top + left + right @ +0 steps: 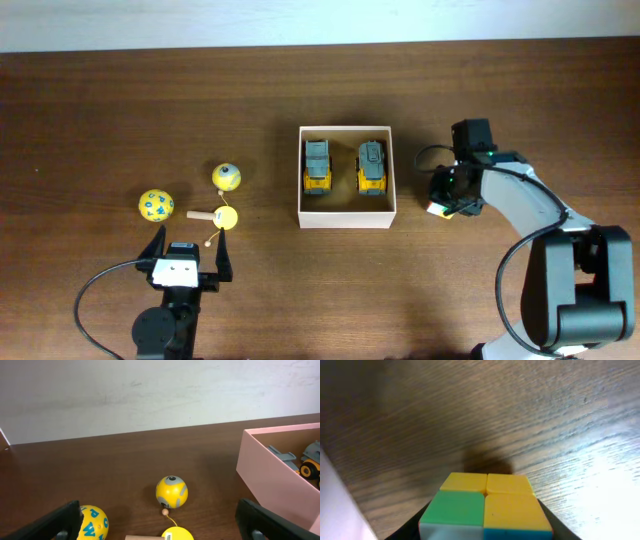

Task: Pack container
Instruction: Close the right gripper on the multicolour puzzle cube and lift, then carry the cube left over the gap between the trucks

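Note:
The container [346, 219] is a white square box with a tan inside at mid-table, holding two yellow-grey toy trucks [317, 166] [372, 165]. Its wall shows at the right of the left wrist view [272, 477]. My right gripper [447, 203] is just right of the box and is shut on a small colour cube [486, 507] with yellow and green tiles, held above the table. My left gripper [187, 255] is open and empty at the front left. A yellow-grey ball [171, 492], a yellow lettered ball [93, 521] and a yellow cup-and-ball toy [222, 216] lie ahead of it.
The right arm's base [580, 300] stands at the front right. The left arm's base [165, 325] and its cable are at the front left. A pale wall [150, 395] lies beyond the table's far edge.

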